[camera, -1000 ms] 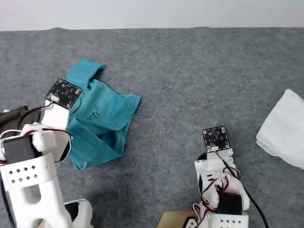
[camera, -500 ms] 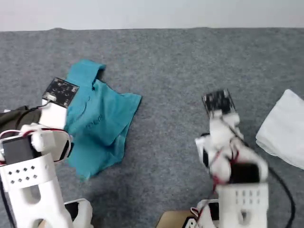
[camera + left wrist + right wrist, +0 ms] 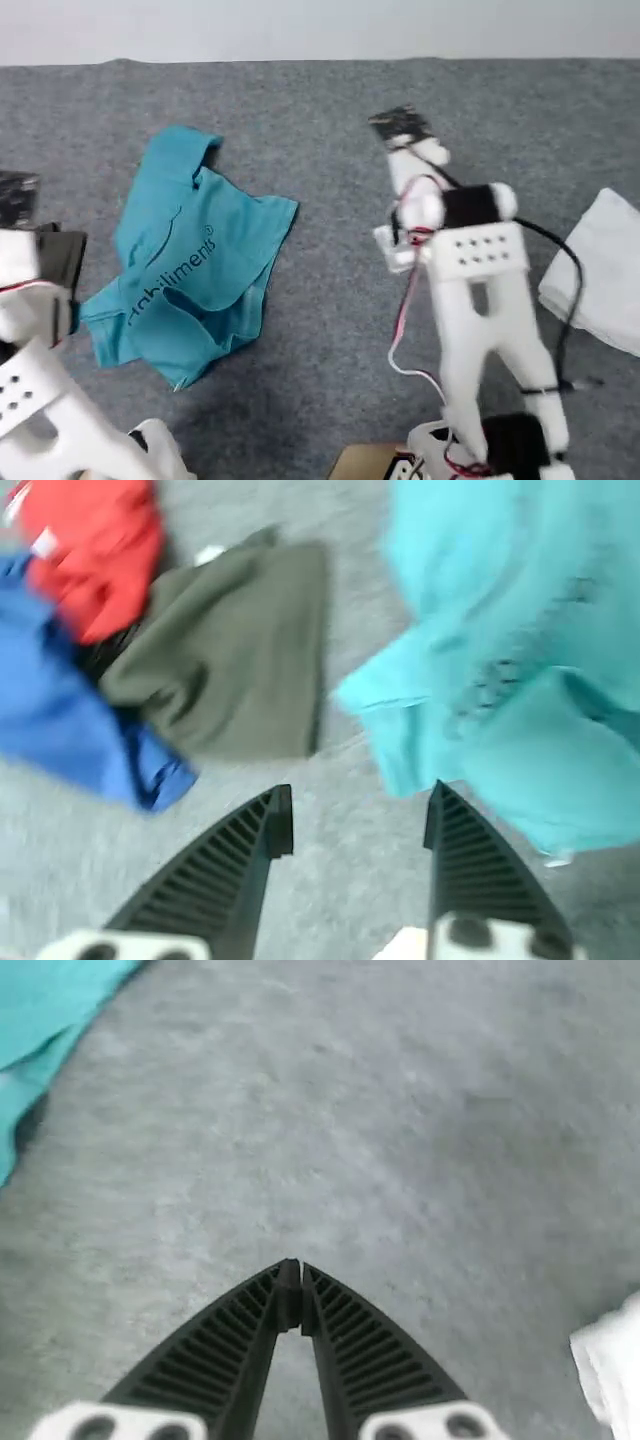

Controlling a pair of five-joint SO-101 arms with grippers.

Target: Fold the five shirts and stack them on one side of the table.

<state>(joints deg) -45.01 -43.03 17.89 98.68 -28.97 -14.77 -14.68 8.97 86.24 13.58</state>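
Surface (image 3: 340, 130): grey, carrying all 5 shirts; no stack of 5 is forming yet.

Right arm (image 3: 475, 260): I am swinging it up from the near edge and out over the middle of the surface, toward the teal shirt's free side.

Left arm (image 3: 35, 330): I am drawing it back off the teal shirt to the left edge.

Teal shirt (image 3: 185, 265): lying crumpled left of centre, now uncovered and spreading lower and leftward. I am judging it the item in hand, not yet folded.

White shirt (image 3: 600, 270): sitting folded at the right edge, well apart, not shifting.

Olive shirt (image 3: 230, 670), blue shirt (image 3: 60, 720), red shirt (image 3: 95, 550): 3 heaped together just beside the teal one, awaiting folding.

Left tool (image 3: 358, 792): released, jaws spread, hovering over bare surface between the olive and teal shirts.

Right tool (image 3: 290, 1270): clenched on nothing, tips meeting above bare surface.
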